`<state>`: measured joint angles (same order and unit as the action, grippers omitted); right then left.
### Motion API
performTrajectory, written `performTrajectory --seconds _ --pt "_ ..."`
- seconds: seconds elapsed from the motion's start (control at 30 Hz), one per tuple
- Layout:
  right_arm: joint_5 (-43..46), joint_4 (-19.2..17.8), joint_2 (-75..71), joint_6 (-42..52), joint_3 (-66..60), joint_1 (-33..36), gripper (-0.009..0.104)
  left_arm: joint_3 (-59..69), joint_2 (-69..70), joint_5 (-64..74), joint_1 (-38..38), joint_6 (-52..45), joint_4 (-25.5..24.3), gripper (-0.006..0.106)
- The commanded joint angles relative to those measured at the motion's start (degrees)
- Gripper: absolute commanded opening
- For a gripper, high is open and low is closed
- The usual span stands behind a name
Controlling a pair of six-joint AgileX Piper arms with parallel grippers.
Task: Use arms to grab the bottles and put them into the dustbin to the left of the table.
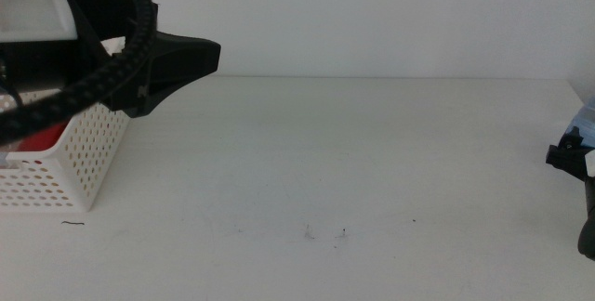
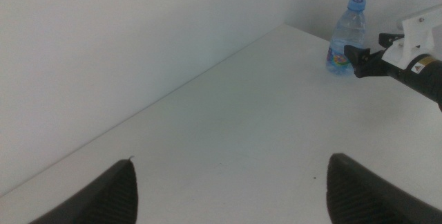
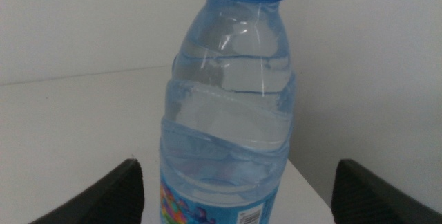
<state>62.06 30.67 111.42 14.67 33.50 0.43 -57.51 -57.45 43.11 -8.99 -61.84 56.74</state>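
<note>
You are looking at a plain white table (image 1: pixel 353 171) that meets a blank white wall (image 1: pixel 372 18) along its far edge. A few small dark specks sit on the tabletop near its front, and a short dark thread lies just in front of the basket.

The white perforated dustbin (image 1: pixel 79 166) stands at the table's left end. Something red (image 1: pixel 42 140) shows inside it, against its near wall; what it is cannot be told.

Your left gripper (image 1: pixel 200 59) hangs above the dustbin, its black jaws reaching out past the bin's right rim over bare table. A thick braided black cable (image 1: pixel 112 55) loops across it. In the left wrist view the two jaws stand wide apart with nothing between them.

The small clear water bottle with a blue cap (image 2: pixel 345 36) stands upright at the table's far right end, well apart from the dustbin, near the corner of the wall.

Your right gripper (image 2: pixel 360 57) is at that bottle. Its jaws are spread, one on each side of the bottle's lower body (image 3: pixel 224 134); whether they touch it cannot be told.
</note>
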Motion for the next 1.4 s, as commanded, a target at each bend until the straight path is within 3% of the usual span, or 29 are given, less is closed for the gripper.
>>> performTrajectory --seconds 0.0,0.37,0.5,0.73,0.8,0.83,0.93,0.97,1.03,1.13,1.37 --pt "1.08 1.41 0.79 1.69 0.88 -0.46 0.085 -0.32 0.15 -0.44 -0.16 0.42 0.27 0.094" --pt "1.08 2.99 6.8 4.97 8.07 -1.01 0.085 -0.32 0.15 -0.54 -0.16 0.42 -0.78 0.094" --pt "1.08 5.75 9.6 8.01 11.43 -1.01 0.085 -0.32 0.15 -0.54 -0.16 0.42 -1.04 0.094" --pt "0.74 4.64 12.91 9.63 16.16 -1.64 0.079 -0.32 0.15 -0.54 -0.16 0.42 -1.04 0.094" --pt "0.74 4.64 12.92 9.63 16.65 -1.64 0.068 -0.32 0.15 -0.54 -0.16 0.42 -1.15 0.094" --pt "0.74 4.64 12.92 9.87 16.99 -1.64 0.056 -0.32 0.15 -0.54 -0.16 0.42 -1.49 0.094" --pt "0.65 4.27 12.77 10.45 17.69 -1.53 0.007 -0.32 0.15 -0.54 -0.16 0.42 -2.0 0.094" --pt "0.53 4.21 12.29 10.21 17.69 -1.05 -0.002 -0.32 0.15 -0.54 -0.16 0.42 -2.11 0.094" --pt "0.33 4.09 10.73 10.66 17.69 0.99 -0.003 -0.32 0.15 -0.54 -0.16 0.42 -2.11 0.094" --pt "-1.96 0.13 8.03 10.82 19.22 5.76 -0.003 -0.32 0.15 -0.54 -0.16 0.42 -2.11 0.094" --pt "-27.33 -14.69 6.66 2.93 33.16 18.92 -0.003 -0.32 0.15 -0.54 -0.16 0.42 -2.11 0.094"
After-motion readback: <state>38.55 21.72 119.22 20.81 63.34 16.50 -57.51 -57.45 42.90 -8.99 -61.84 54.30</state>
